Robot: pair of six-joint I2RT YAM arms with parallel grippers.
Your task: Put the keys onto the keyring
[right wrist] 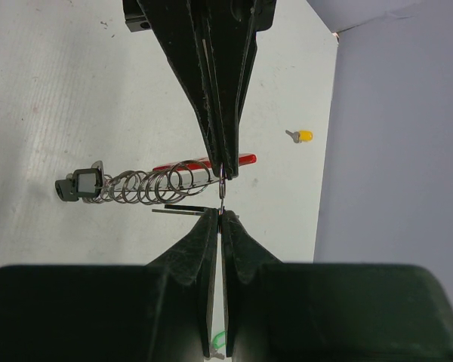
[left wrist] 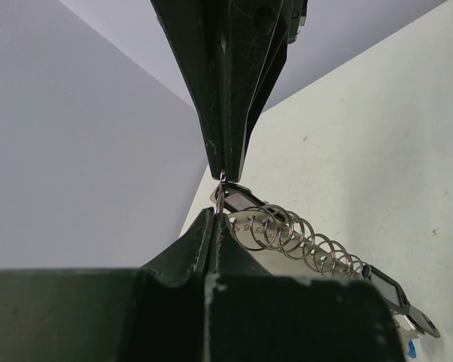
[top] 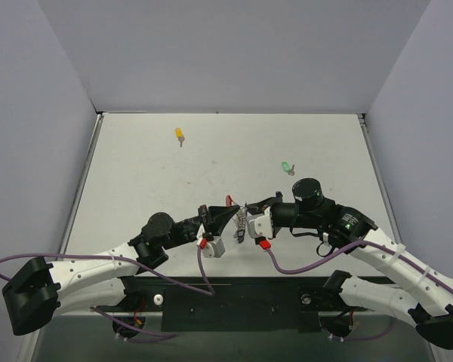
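keyring (right wrist: pixel 155 185) recorded as a string of silvery wire loops with a flat red tag (right wrist: pixel 211 161) alongside, held off the table near its front middle. black-headed key (right wrist: pixel 79 185) seen at the far end of the loops. yellow key (top: pixel 180 135) lies flat left of centre, green key (top: pixel 288 167) right of centre, both well apart from the ring.

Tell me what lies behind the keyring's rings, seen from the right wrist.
A red tag, then the table. The rings of the keyring and the left hand cover parts of the tag.
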